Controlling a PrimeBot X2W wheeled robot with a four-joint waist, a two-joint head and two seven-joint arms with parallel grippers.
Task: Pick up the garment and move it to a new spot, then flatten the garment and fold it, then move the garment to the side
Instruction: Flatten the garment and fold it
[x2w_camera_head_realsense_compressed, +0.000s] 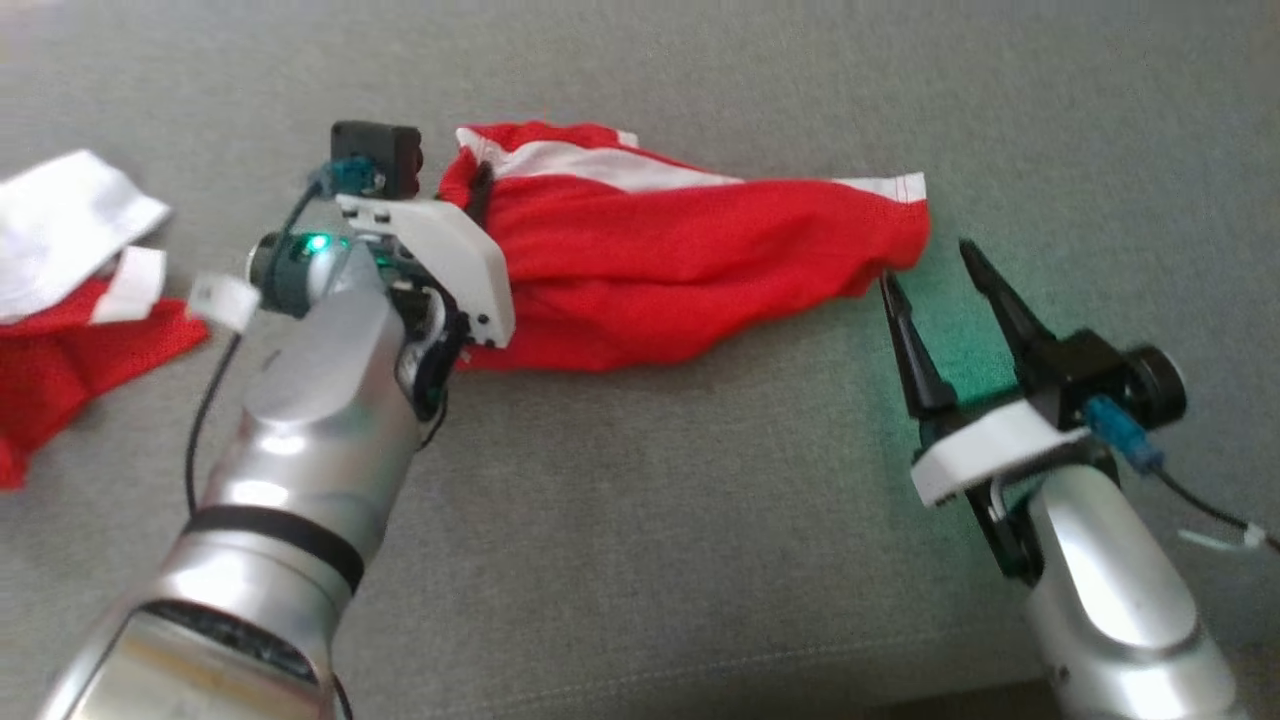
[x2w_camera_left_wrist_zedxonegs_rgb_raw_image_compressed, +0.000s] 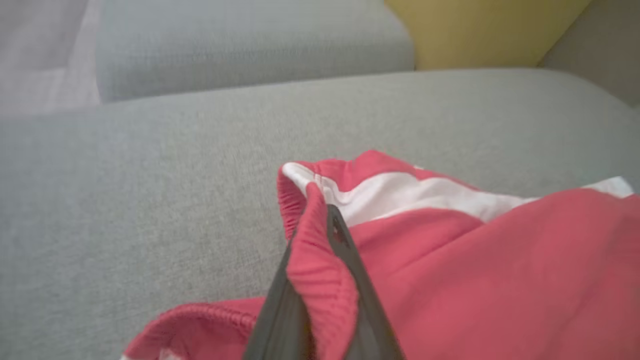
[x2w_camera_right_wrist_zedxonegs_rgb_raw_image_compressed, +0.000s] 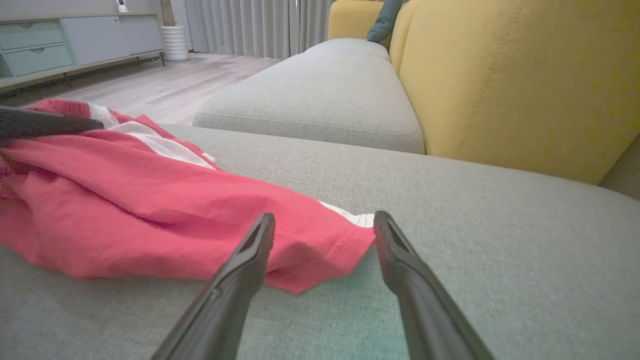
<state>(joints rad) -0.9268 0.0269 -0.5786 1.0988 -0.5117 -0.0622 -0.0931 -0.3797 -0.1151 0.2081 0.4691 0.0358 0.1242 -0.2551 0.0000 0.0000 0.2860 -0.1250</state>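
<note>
Red garment (x2w_camera_head_realsense_compressed: 650, 270) with white stripe, grey cushion (x2w_camera_head_realsense_compressed: 700, 520), yellow backrest (x2w_camera_right_wrist_zedxonegs_rgb_raw_image_compressed: 500, 85), second red-and-white cloth (x2w_camera_head_realsense_compressed: 50, 370)

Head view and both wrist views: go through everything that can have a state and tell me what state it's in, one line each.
Red garment: crumpled, unfolded, lying on the grey cushion.
Left gripper: shut on the red garment's elastic waistband.
Right gripper: open, at the garment's hem corner, gripping nothing.
Second garment, red and white: crumpled heap at the far left, untouched.
</note>
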